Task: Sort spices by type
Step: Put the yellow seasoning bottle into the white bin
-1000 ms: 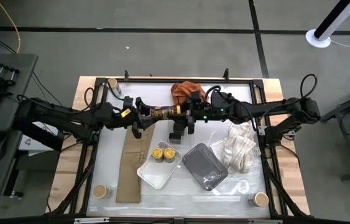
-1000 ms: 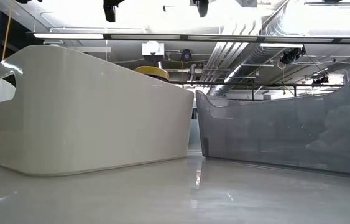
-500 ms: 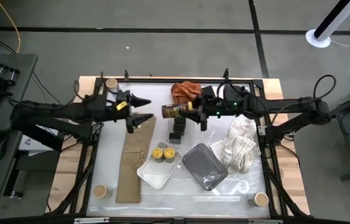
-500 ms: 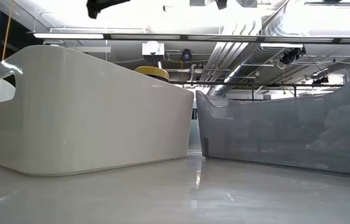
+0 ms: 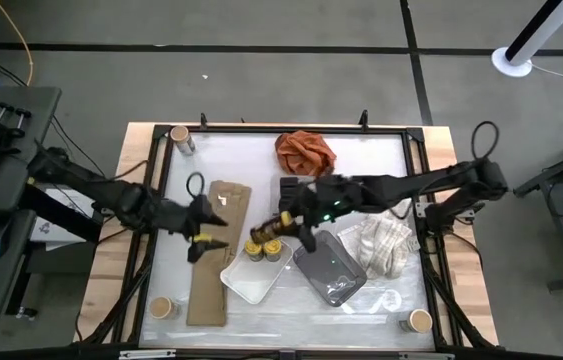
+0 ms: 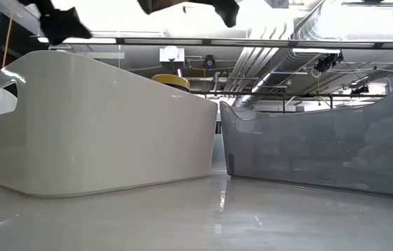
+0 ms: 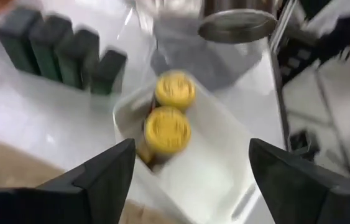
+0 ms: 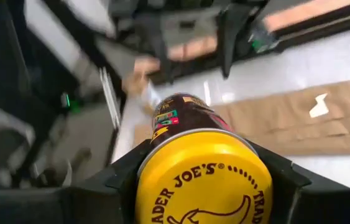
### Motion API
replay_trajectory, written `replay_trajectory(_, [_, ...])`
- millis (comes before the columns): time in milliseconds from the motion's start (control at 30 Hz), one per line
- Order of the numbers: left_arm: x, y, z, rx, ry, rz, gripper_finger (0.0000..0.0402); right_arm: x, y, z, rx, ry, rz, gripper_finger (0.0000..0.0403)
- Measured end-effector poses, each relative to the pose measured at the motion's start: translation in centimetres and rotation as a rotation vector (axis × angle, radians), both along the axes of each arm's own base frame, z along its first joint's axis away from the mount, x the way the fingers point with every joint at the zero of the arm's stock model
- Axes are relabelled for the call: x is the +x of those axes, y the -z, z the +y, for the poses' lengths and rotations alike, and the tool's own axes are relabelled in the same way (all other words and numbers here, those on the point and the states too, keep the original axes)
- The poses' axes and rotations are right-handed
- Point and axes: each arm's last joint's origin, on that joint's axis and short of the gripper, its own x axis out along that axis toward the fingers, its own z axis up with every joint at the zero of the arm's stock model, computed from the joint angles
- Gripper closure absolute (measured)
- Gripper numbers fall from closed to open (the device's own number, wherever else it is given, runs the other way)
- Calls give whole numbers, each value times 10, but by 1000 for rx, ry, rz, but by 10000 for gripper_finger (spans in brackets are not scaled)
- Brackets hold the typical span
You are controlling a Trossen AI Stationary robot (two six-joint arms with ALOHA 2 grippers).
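My right gripper (image 5: 283,224) is shut on a round spice jar with a yellow lid (image 8: 202,183), just above the far edge of the white tray (image 5: 244,285). Two more yellow-lidded jars (image 7: 168,127) stand in that tray. My left gripper (image 5: 201,236) hangs open over the brown paper bag (image 5: 211,275), left of the tray, with nothing between its fingers. A row of little black boxes (image 7: 56,53) stands in a clear bin beyond the tray. Jars with tan lids stand at the table's corners (image 5: 179,133), (image 5: 161,305), (image 5: 419,320). My right gripper pinches the jar at its lid end (image 8: 156,163), one finger on each side. The fingers come from the table's right, slanting down, and lie along the jar. The jar is lifted clear and lies nearly level, lid toward the wrist, bottom pointing toward the table's left.
The grey tray (image 5: 329,268) lies right of the white one. A white cloth (image 5: 379,240) lies beyond it to the right, and an orange cloth (image 5: 304,150) at the far edge. The table's frame rails (image 5: 161,200) run along both sides.
A second ago both grippers were on the jar at the far middle. My left gripper opened, let go, drew back to the left, then came toward the near edge over the paper bag. My right gripper carried the jar toward the near edge and down, tipping lower, to the white tray.
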Motion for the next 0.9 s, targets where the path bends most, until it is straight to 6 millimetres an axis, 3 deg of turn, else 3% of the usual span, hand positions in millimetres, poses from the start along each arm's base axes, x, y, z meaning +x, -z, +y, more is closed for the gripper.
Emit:
replay_trajectory(233, [-5,13,-11,106,-2,97,127,46,-10,23,-239,-187,198,195])
replay_trajectory(500, [-3,14,-5,290,48,95,128,81,2,48,-332,-331,443,190])
replay_trajectory(700, [-1,14,0,407,95,97,128,100,23,71,-272,-308,532,194])
replay_trajectory(900, [1,13,7,481,23,96,128,110,55,85,-227,-211,632,184])
